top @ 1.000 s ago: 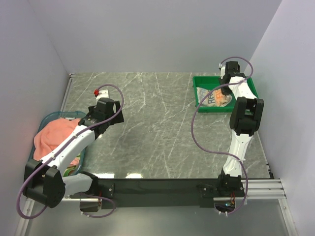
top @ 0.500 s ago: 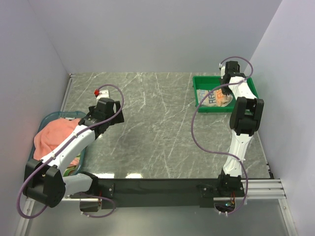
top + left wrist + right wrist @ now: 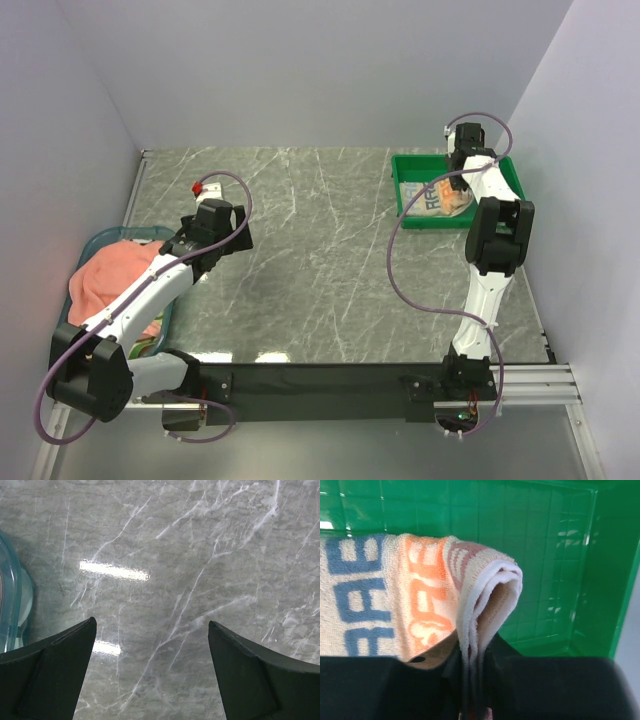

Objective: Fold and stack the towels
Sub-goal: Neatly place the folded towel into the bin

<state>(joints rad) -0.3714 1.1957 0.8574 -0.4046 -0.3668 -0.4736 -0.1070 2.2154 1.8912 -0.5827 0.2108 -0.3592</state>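
Observation:
A cream towel with blue and orange letters (image 3: 437, 199) lies folded in the green tray (image 3: 410, 165) at the back right. My right gripper (image 3: 458, 186) is opening on that towel's folded edge (image 3: 485, 605), which hangs between the jaws over the tray floor (image 3: 545, 555). A salmon-pink towel (image 3: 110, 275) lies bunched in the blue basket (image 3: 95, 240) at the left. My left gripper (image 3: 197, 188) hovers open and empty over bare marble, its fingers (image 3: 50, 675) spread wide. No frog towel shows.
The tray's right wall (image 3: 625, 595) rises close beside my right gripper. The basket rim (image 3: 12, 605) shows at the left edge of the left wrist view. White walls enclose the marble table (image 3: 320, 260) on three sides.

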